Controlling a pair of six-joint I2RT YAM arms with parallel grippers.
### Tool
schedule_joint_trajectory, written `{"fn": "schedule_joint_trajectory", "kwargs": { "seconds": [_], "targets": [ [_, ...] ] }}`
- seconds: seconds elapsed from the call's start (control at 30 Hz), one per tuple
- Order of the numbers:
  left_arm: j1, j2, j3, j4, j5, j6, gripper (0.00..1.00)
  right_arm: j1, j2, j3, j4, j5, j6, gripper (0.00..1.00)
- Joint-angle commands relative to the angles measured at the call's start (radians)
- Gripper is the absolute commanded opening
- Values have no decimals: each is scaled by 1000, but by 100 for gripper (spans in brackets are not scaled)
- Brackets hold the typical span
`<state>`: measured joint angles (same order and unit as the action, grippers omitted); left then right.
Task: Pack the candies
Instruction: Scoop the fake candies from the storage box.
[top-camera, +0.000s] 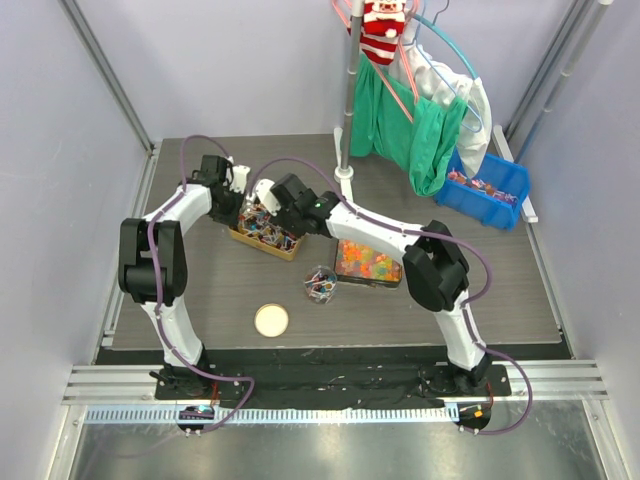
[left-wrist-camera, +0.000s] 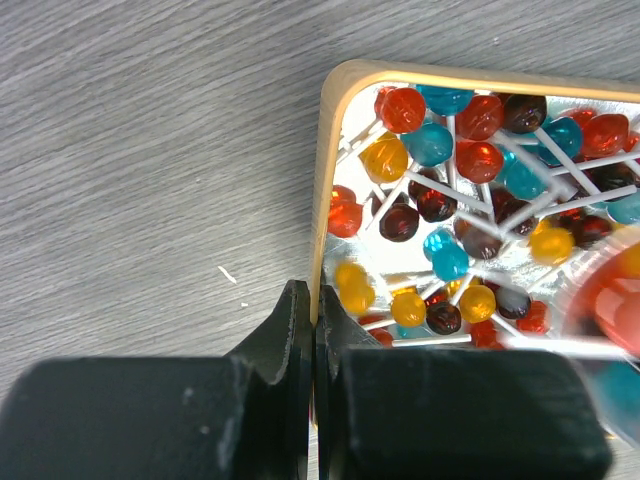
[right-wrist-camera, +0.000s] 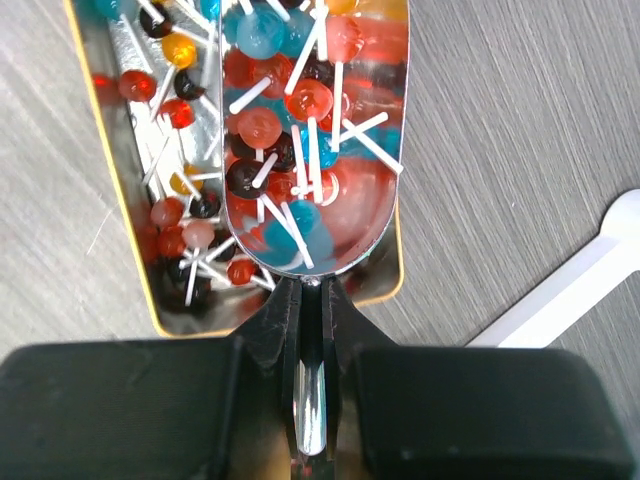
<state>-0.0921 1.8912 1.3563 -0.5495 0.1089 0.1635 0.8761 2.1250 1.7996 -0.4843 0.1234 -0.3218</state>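
Left jaws are clamping the rim of a gold-rimmed rectangular tin (left-wrist-camera: 325, 180) of small coloured lollipops (left-wrist-camera: 480, 160); right jaws are gripping a shiny metal scoop (right-wrist-camera: 365, 215) loaded with them.

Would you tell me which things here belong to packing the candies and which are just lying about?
Job: candies, tin, scoop, jar, lid; left gripper clamps the tin's rim, right gripper holds the scoop.
Lying about: jelly tray, blue bin, green cloth, Santa sock.

My top cam, high + behind, sees whole worktop (top-camera: 500, 270); both wrist cams look down close, share gold tray (left-wrist-camera: 326, 180).
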Motion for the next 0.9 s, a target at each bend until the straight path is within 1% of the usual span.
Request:
{"fn": "schedule_joint_trajectory", "kwargs": {
  "seconds": [0.0,0.27,0.4,0.57,0.6,0.67,0.8,0.87],
  "targets": [
    [-3,-47,20,51,32,-13,0,-11,-131,-29,49,-36,-8,1],
    [-3,-44,21,51,31,-16,0,-34,-279,-180,26,-80,-63,1],
    [-4,-41,21,51,31,-15,0,-40,-381,-255,0,-80,-114,1],
    [-3,-44,21,48,29,-15,0,-42,-462,-284,-137,-111,-181,1],
    [-3,-44,21,49,28,-13,0,-43,-476,-284,-161,-146,-194,1],
    [-3,-47,21,48,28,-13,0,-42,-507,-289,-247,-159,-233,1],
    [-3,-47,21,48,26,-12,0,-39,-548,-315,-355,-160,-278,1],
    [-3,-47,20,48,26,-13,0,-28,-566,-342,-405,-134,-298,1]
  ]
}}
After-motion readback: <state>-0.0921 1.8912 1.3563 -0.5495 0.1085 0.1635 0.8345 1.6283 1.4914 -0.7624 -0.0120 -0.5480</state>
